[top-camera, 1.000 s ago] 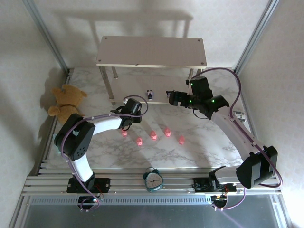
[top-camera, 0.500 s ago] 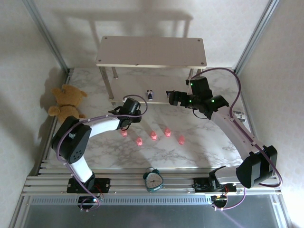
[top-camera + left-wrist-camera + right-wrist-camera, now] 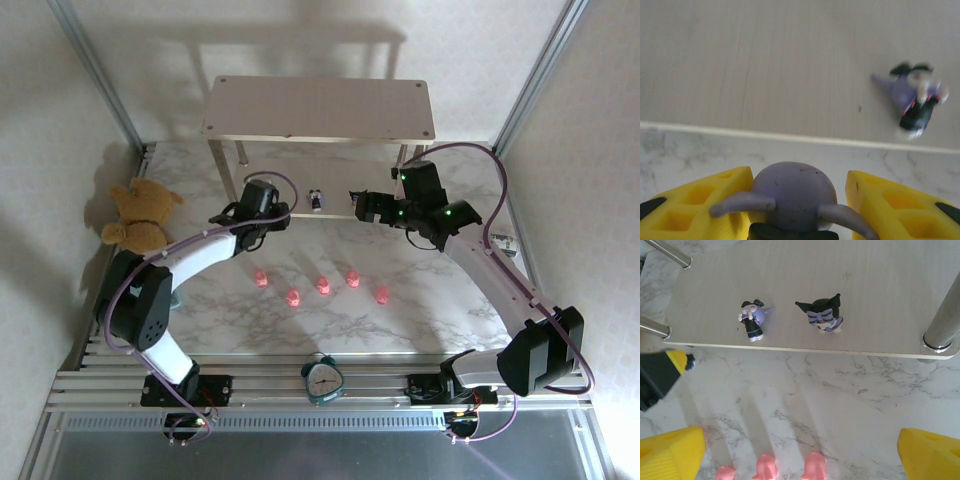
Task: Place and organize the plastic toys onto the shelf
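Left pincer (image 3: 796,200) is clenched on a purple figurine (image 3: 792,190) at the front edge of the shelf (image 3: 320,110). The lower board (image 3: 765,60) lies directly ahead. Right pincer (image 3: 800,452) hangs released. Five pink pigs (image 3: 322,286) sit on the surface (image 3: 420,300).

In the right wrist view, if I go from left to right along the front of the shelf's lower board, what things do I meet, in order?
left front shelf leg → pale purple figurine → black-eared figurine → right front shelf leg
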Motion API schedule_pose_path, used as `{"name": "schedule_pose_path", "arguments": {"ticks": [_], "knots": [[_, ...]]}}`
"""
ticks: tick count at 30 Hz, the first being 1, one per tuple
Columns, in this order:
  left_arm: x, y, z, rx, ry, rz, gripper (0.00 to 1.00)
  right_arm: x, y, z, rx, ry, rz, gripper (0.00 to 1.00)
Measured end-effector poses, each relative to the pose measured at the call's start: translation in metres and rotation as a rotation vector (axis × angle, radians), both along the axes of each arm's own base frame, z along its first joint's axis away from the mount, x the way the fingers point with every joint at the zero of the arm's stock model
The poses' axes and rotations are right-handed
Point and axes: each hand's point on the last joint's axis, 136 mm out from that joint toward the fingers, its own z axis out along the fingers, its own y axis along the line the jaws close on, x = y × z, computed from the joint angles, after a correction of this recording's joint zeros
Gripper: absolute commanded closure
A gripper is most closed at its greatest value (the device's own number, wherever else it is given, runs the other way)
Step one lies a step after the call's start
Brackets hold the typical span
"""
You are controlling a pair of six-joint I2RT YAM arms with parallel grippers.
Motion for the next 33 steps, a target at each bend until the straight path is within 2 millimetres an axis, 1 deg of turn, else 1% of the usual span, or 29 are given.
{"name": "schedule_pose_path", "arguments": {"ticks": [3,5,8,13,22,26,33], "knots": [[0.016,0.000,0.011,0.000,-0.026,0.000,0.73,0.000,0.000,0.001,0.002,-0.001,-0.002,0.01],[0.023,-0.001,0.013,0.006,-0.033,-0.002,0.73,0.000,0.000,0.001,0.003,-0.001,-0.003,0.01],[0.033,-0.004,0.011,0.019,-0.031,-0.011,0.73,-0.001,0.000,0.002,0.005,-0.003,-0.003,0.01],[0.045,-0.002,0.000,0.051,-0.002,-0.019,0.73,-0.001,-0.001,0.002,0.006,-0.001,-0.006,0.01],[0.055,-0.001,-0.014,0.088,0.037,-0.028,0.72,0.000,-0.001,0.002,0.004,-0.003,-0.009,0.01],[0.056,0.000,-0.021,0.099,0.054,-0.030,0.72,0.000,-0.001,0.002,0.004,-0.003,-0.010,0.01],[0.064,0.002,-0.022,0.100,0.055,-0.022,0.72,0.001,-0.001,0.000,0.000,0.001,-0.011,0.01]]}}
